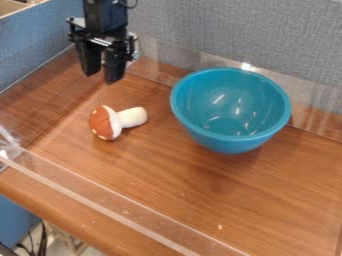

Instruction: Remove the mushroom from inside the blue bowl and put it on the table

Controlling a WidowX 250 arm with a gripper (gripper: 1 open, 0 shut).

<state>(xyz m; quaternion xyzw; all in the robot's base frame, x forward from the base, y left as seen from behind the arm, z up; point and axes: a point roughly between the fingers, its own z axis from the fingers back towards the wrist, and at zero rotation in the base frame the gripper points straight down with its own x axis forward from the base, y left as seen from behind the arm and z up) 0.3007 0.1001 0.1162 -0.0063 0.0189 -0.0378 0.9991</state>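
The arm above the tool (104, 70) is cut off by the top edge of the picture, so only its black lower part shows, and the gap between the two dark fingers is too narrow and shadowed to tell how far apart they stand. The counter (201, 190) runs out of the picture at the left and right edges and at the lower right corner. The blue bowl (230, 108) hides the patch of counter beneath and just behind it, and its far outer wall cannot be seen.
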